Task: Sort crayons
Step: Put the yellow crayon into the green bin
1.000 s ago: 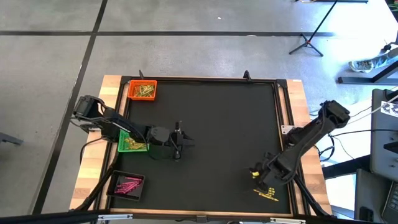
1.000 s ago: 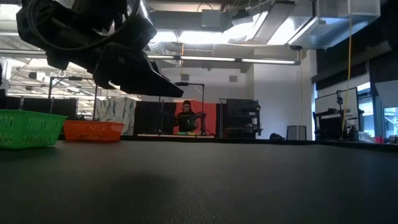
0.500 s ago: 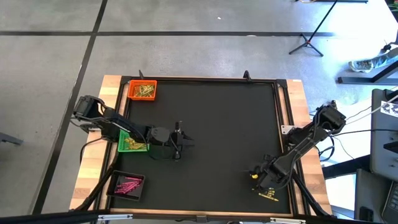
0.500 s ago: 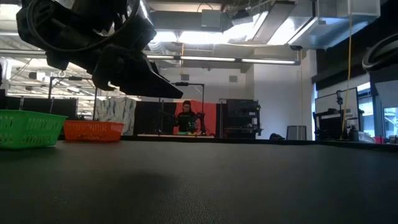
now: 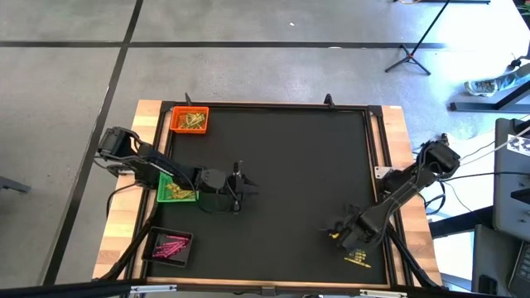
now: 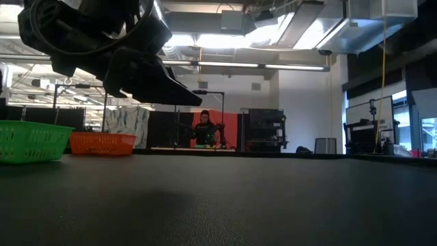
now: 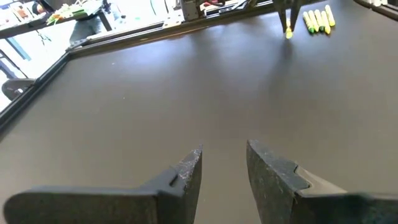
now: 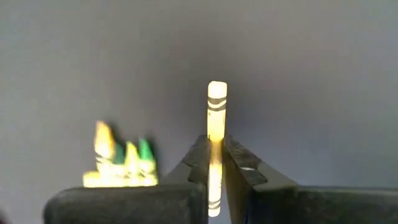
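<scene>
Crayons are what I am sorting, and my right hand (image 8: pixel 215 163) has its two dark fingers (image 8: pixel 198 163) pinched tight on one thin yellow wax crayon (image 8: pixel 216 112) with dark bands near its tip; the stick stands up between the fingertips, its end poking clear of them. From above, that right hand (image 5: pixel 339 233) sits near the front right corner of the black-matted counter (image 5: pixel 290 165), and a small loose bunch of yellow crayons (image 5: pixel 358 258) lies on the mat just beside it. My left hand (image 7: pixel 222 171) hovers above bare mat, its fingers parted by a moderate gap and holding nothing; from above it (image 5: pixel 238 192) is left of centre, next to the small square green mesh tray (image 5: pixel 176 190) with yellowish sticks in it. A square orange tray (image 5: pixel 190 119) holding gold sticks sits at the far left corner, and a black tray (image 5: pixel 170 246) of pink sticks at the near left. Across the room I can see a person (image 6: pixel 203 129) standing.
</scene>
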{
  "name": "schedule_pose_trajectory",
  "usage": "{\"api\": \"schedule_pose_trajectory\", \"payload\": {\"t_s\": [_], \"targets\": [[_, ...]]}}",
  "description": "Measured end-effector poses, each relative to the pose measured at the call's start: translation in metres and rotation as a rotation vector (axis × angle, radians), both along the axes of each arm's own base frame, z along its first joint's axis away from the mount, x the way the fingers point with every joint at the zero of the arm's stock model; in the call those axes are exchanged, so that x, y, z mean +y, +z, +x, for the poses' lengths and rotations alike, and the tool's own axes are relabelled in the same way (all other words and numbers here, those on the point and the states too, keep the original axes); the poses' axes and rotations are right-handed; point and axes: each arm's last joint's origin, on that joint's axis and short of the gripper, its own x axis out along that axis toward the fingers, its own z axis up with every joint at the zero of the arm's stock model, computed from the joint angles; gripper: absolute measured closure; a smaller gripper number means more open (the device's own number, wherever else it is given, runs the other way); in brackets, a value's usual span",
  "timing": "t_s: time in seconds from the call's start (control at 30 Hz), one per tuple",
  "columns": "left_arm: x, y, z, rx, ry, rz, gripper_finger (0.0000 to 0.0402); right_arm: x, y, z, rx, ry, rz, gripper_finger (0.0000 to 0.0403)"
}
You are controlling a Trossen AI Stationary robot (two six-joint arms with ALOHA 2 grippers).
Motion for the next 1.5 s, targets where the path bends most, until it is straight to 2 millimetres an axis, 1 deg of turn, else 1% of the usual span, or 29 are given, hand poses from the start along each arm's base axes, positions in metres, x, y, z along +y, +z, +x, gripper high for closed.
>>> {"api": "schedule_pose_trajectory", "payload": {"t_s": [0.1, 0.17, 0.27, 0.43, 0.57, 0.7, 0.8, 0.9, 1.0, 1.1, 1.23, 1.33, 1.5], "targets": [[0.001, 0.0, 0.0, -0.001, 0.003, 0.0, 0.0292, -0.01, 0.013, 0.015, -0.068, 0.009, 0.006, 0.039], [0.001, 0.0, 0.0, -0.003, 0.003, 0.0, 0.0292, -0.018, 0.019, 0.024, -0.119, 0.028, 0.009, 0.0396], [0.001, 0.001, 0.0, -0.007, 0.005, -0.004, 0.0292, -0.031, 0.028, 0.038, -0.236, 0.082, -0.004, 0.0394], [0.002, 0.004, 0.001, -0.041, 0.026, -0.056, 0.0291, -0.058, 0.032, 0.064, -0.38, 0.216, -0.104, 0.0392], [0.008, 0.003, 0.002, -0.04, 0.03, -0.133, 0.0275, -0.081, 0.034, 0.084, -0.524, 0.325, -0.149, 0.0398], [0.009, 0.003, 0.003, -0.025, -0.055, -0.209, 0.025, -0.106, 0.036, 0.091, -0.663, 0.377, -0.2, 0.0393], [0.012, 0.003, 0.003, -0.03, -0.005, -0.21, 0.0242, -0.123, 0.033, 0.095, -0.779, 0.403, -0.207, 0.0394], [0.014, 0.003, 0.003, -0.04, 0.062, -0.185, 0.0241, -0.139, 0.031, 0.099, -0.948, 0.41, -0.213, 0.0396], [0.015, 0.003, 0.003, -0.048, 0.093, -0.17, 0.0241, -0.154, 0.029, 0.099, -1.11, 0.4, -0.235, 0.0392], [0.015, 0.005, 0.003, -0.062, 0.095, -0.146, 0.0241, -0.167, 0.034, 0.098, -1.271, 0.379, -0.263, 0.0389], [0.016, 0.011, 0.005, -0.125, 0.093, -0.145, 0.0241, -0.174, 0.038, 0.097, -1.423, 0.36, -0.295, 0.0388], [0.02, 0.015, 0.006, -0.169, 0.104, -0.139, 0.0241, -0.173, 0.036, 0.102, -1.482, 0.357, -0.306, 0.0388], [0.026, 0.019, 0.008, -0.214, 0.121, -0.136, 0.0241, -0.173, 0.026, 0.11, -1.56, 0.361, -0.312, 0.0387]]}}
